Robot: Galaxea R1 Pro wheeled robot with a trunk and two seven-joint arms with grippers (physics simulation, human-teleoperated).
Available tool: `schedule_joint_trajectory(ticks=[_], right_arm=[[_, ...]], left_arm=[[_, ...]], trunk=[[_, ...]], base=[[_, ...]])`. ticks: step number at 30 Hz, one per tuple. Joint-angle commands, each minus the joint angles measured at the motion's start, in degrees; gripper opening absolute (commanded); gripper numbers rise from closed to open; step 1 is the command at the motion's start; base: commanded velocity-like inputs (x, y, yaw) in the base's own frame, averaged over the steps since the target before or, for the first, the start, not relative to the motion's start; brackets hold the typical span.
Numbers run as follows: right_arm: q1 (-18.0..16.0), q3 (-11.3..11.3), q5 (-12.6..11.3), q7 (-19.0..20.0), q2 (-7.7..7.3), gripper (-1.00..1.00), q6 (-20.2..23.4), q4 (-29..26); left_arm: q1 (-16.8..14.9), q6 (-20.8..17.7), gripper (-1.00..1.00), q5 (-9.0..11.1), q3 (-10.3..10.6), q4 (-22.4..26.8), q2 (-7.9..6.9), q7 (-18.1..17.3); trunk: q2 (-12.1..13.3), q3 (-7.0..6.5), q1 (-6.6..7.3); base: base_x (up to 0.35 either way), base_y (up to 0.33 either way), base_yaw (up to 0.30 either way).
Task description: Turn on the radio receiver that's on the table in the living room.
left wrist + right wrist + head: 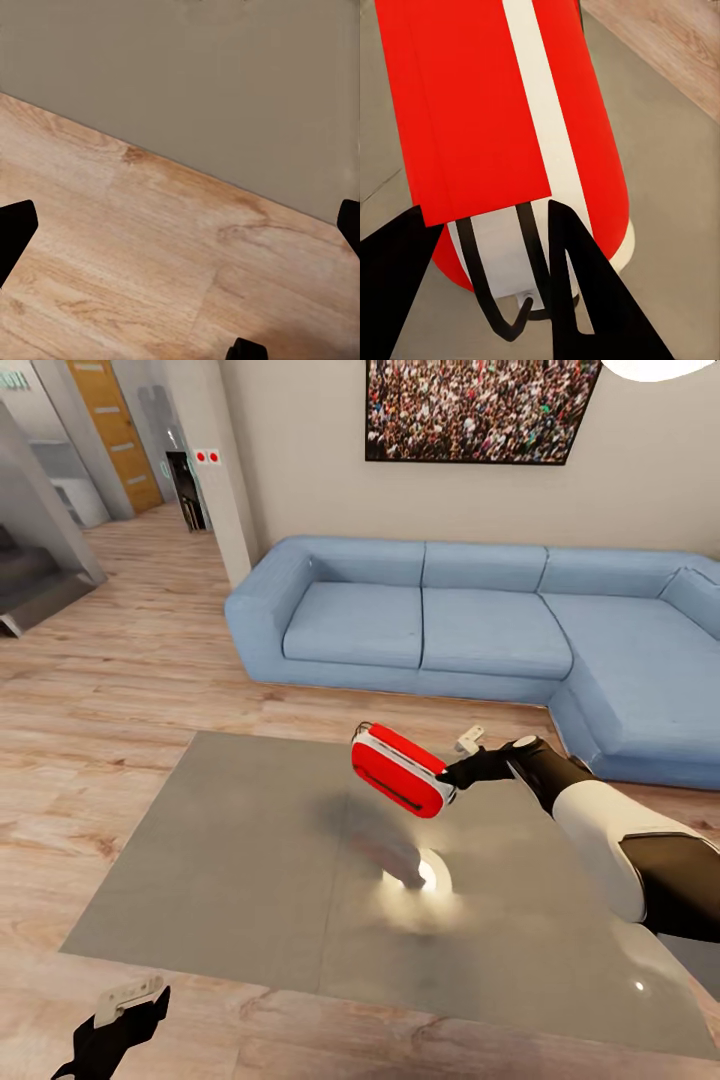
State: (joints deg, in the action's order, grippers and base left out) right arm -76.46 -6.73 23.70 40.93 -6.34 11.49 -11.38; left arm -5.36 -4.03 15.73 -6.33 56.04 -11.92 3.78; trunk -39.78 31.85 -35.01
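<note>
just beyond my right gripper [455, 778], pinched on its end, the radio receiver [400, 770] hangs tilted over the table [230, 860]; i fear it slipping down.

Blue sofa [470, 625], plank floor [130, 690].

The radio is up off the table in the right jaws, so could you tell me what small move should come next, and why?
Probably turn the right wrist so the radio receiver shows its dial side. The right gripper holds it tilted above the table, and the head view shows its handle side, no dial or switch to press.
</note>
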Motion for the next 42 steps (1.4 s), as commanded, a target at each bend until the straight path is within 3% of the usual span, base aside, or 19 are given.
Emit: schedule_joint_trajectory(ticks=[1, 6, 10, 18, 20, 21, 22, 27, 30, 33, 35, 38, 40, 42], right_arm=[[-0.01, 0.39, -0.36, -0.03, 0.01, -1.0, 0.01, -0.04], [-0.01, 0.4, -0.43, -0.82, 0.01, -1.0, 0.11, -0.04], [-0.01, 0.39, -0.53, -4.59, 0.01, -1.0, 0.22, -0.04], [0.04, 0.36, -0.59, -8.46, 0.1, -1.0, 0.17, 0.0], [0.27, 0.33, -0.6, -12.95, 0.22, -1.0, 0.1, 0.01], [0.67, 0.32, -0.48, -19.26, 0.31, -1.0, -0.04, -0.01], [0.83, 0.31, -0.4, -21.02, 0.35, -1.0, -0.08, -0.01], [1.08, 0.13, -0.24, -24.63, 0.55, -1.0, -0.06, -1.22], [1.12, -0.02, 0.02, -28.53, 1.54, -1.0, 0.32, -4.77], [1.13, -0.16, 0.46, -35.36, 3.58, -1.0, 0.53, -7.08], [1.15, -0.25, 1.3, -43.14, 5.25, -1.0, 0.5, -7.72], [1.57, -0.28, 3.15, -51.6, 7.35, -1.0, 0.35, -7.88], [2.72, -0.34, 6.49, -59.57, 9.31, -1.0, 0.21, -7.92], [3.5, -0.37, 9.8, -64.96, 10.67, -1.0, 0.13, -7.95]], left_arm=[[0.0, -0.01, 1.0, 0.0, 0.0, 0.01, -0.01, 0.0], [0.0, 0.03, 1.0, 0.0, -0.01, 0.04, -0.03, -0.07], [0.02, 0.06, 1.0, 0.03, -0.04, 0.05, -0.03, -0.08], [0.0, 0.07, 1.0, 0.0, -0.04, 0.03, -0.03, -0.09], [0.0, 0.07, 1.0, 0.0, -0.03, 0.03, -0.03, -0.07], [0.0, 0.05, 1.0, 0.0, -0.05, -0.02, -0.03, -0.04], [0.0, 0.04, 1.0, 0.0, -0.06, -0.03, -0.06, -0.03], [0.0, 0.05, 1.0, 0.0, -0.05, -0.05, -0.06, -0.01], [0.0, 0.03, 1.0, 0.0, -0.05, -0.05, -0.04, 0.0], [0.0, 0.02, 1.0, 0.0, -0.02, -0.05, -0.03, 0.0], [0.01, 0.0, 1.0, 0.0, -0.01, -0.01, -0.03, 0.0], [0.02, 0.03, 1.0, 0.0, -0.02, 0.01, -0.03, 0.0], [0.02, 0.05, 1.0, 0.0, -0.04, 0.02, -0.03, 0.0], [0.01, 0.04, 1.0, -0.01, -0.05, 0.03, -0.03, 0.0]], trunk=[[0.01, -0.01, 0.01], [0.01, -0.01, 0.01], [0.01, -0.01, 0.01], [0.01, -0.01, 0.01], [0.01, -0.01, 0.01], [0.01, -0.01, 0.01], [0.01, -0.01, 0.01], [0.01, -0.01, 0.01], [0.01, -0.01, 0.01], [0.01, -0.01, 0.01], [0.01, -0.01, 0.01], [0.01, -0.01, 0.01], [0.01, -0.01, 0.01], [0.01, -0.01, 0.01]], base=[[0.0, 0.0, 0.0], [0.0, 0.0, 0.0], [0.0, 0.0, 0.0], [0.0, 0.0, 0.0], [0.0, 0.0, 0.0], [0.0, 0.0, 0.0], [0.0, 0.0, 0.0], [0.0, 0.0, 0.0], [0.0, 0.0, 0.0], [0.0, 0.0, 0.0], [0.0, 0.0, 0.0], [0.0, 0.0, 0.0], [0.0, 0.0, 0.0], [0.0, 0.0, 0.0]])
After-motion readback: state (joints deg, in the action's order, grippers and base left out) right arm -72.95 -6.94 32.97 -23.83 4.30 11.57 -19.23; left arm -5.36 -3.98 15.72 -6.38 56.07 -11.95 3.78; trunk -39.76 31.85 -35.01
